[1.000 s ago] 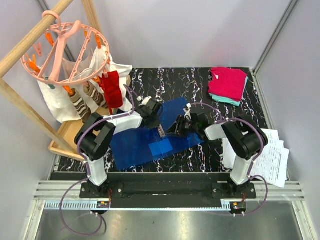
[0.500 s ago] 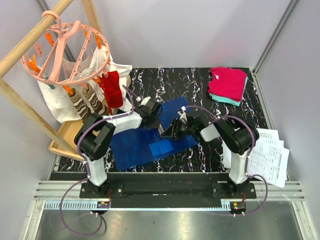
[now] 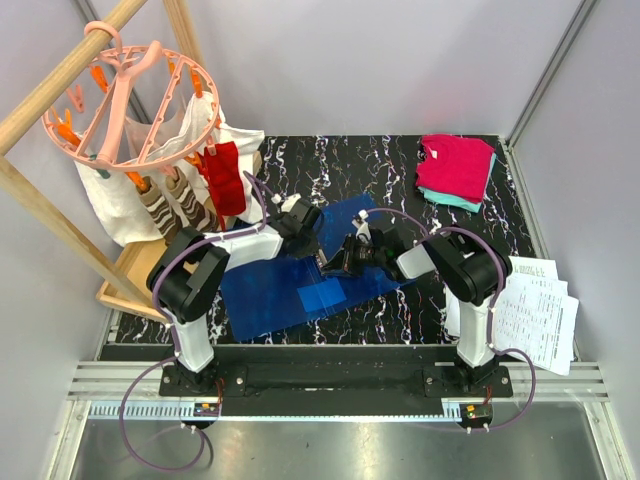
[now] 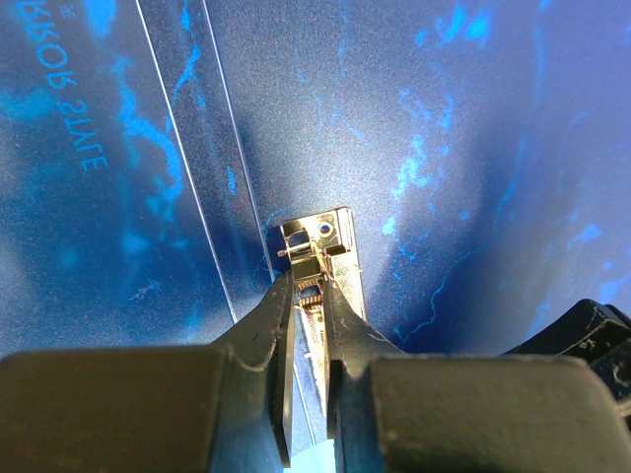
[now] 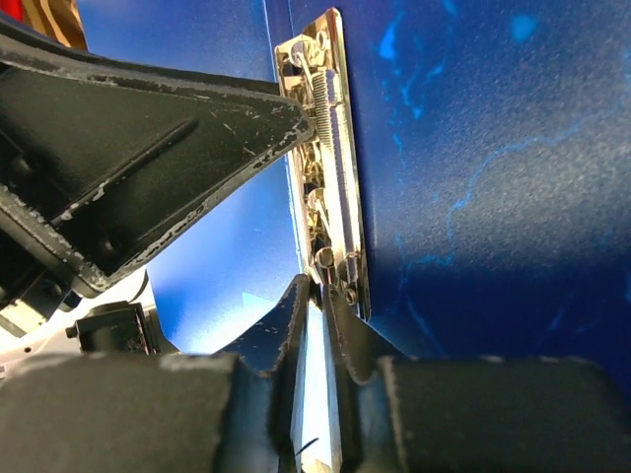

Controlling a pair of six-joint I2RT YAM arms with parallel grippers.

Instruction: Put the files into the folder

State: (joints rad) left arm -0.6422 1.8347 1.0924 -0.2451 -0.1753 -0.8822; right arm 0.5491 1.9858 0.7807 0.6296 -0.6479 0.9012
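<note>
The blue folder (image 3: 270,290) lies open on the marbled table, with a metal clip (image 3: 325,262) along its spine. My left gripper (image 3: 314,246) is pinched on the far end of the clip (image 4: 330,236), its fingertips (image 4: 286,296) closed on the small lever. My right gripper (image 3: 337,263) meets it from the right, with its jaws nearly closed on the near end of the clip (image 5: 325,148). The left gripper's finger (image 5: 148,148) shows in the right wrist view. The files (image 3: 535,310), white printed sheets, lie in a loose stack at the right edge, away from both grippers.
Folded pink and teal clothes (image 3: 456,170) lie at the back right. A wooden rack (image 3: 60,230) with a pink peg hanger (image 3: 130,100) and hanging cloths stands at the left.
My right gripper has moved left along the folder to the metal clip, close to the left gripper. The left gripper has stayed on the clip.
</note>
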